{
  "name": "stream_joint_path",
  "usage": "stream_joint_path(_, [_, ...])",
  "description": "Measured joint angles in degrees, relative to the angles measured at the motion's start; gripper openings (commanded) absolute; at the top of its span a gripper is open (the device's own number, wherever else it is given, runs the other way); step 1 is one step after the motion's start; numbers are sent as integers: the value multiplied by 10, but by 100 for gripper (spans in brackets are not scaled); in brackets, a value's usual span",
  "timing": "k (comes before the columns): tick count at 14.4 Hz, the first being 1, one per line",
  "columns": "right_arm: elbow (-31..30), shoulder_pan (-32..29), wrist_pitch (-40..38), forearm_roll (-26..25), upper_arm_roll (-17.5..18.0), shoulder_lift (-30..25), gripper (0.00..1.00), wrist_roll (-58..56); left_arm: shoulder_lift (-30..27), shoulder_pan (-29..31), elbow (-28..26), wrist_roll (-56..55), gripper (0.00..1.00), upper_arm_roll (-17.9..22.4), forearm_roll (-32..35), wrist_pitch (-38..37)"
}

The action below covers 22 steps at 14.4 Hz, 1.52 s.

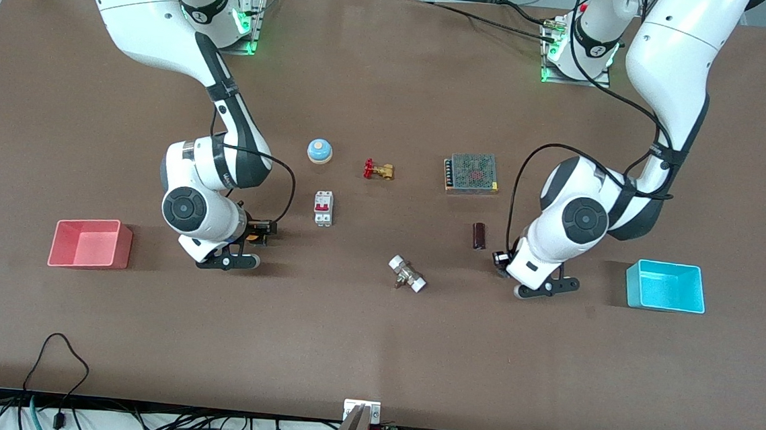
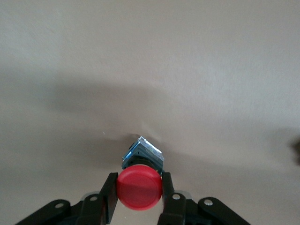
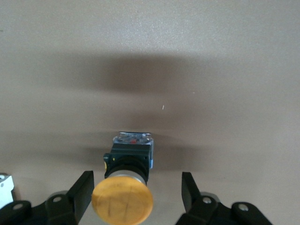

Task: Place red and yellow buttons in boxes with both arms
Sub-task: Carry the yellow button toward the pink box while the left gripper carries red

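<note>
My left gripper (image 1: 501, 258) is low at the table between the dark cylinder and the cyan box (image 1: 664, 306). In the left wrist view its fingers (image 2: 109, 197) press both sides of the red button (image 2: 139, 190); the gripper (image 2: 139, 178) is shut on it. The red button is hidden in the front view. My right gripper (image 1: 262, 230) is low at the table between the pink-red box (image 1: 88, 263) and the breaker. In the right wrist view it (image 3: 137, 176) is open around the yellow button (image 3: 123, 201), which lies on the table close to one finger (image 3: 84, 190).
Between the arms lie a blue bell (image 1: 319, 150), a brass valve with a red handle (image 1: 378, 170), a white circuit breaker (image 1: 323, 207), a metal power supply (image 1: 471, 172), a dark cylinder (image 1: 480, 236) and a white-ended fitting (image 1: 407, 274).
</note>
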Motion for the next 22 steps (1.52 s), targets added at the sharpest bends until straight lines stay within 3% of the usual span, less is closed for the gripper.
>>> stream_joint_path(6, [0,0,1,0,0,0,44,-2,-43,64,7,71,24,3,2,-29])
stream_joint_path(11, [7,0,5,0,-1,1,41,-2,-56,143,9,204,24,5,2,-43])
stream_joint_path(15, [48,-12,4,-1,-12,-2,41,-4,-59,199,44,319,24,6,2,-94])
stream_joint_path(18, [60,-66,-11,-2,-22,-23,41,-43,-58,243,47,398,24,6,2,-101])
stream_joint_path(22, [61,-199,-33,-2,-26,-41,42,-143,-39,276,45,446,24,6,2,-102])
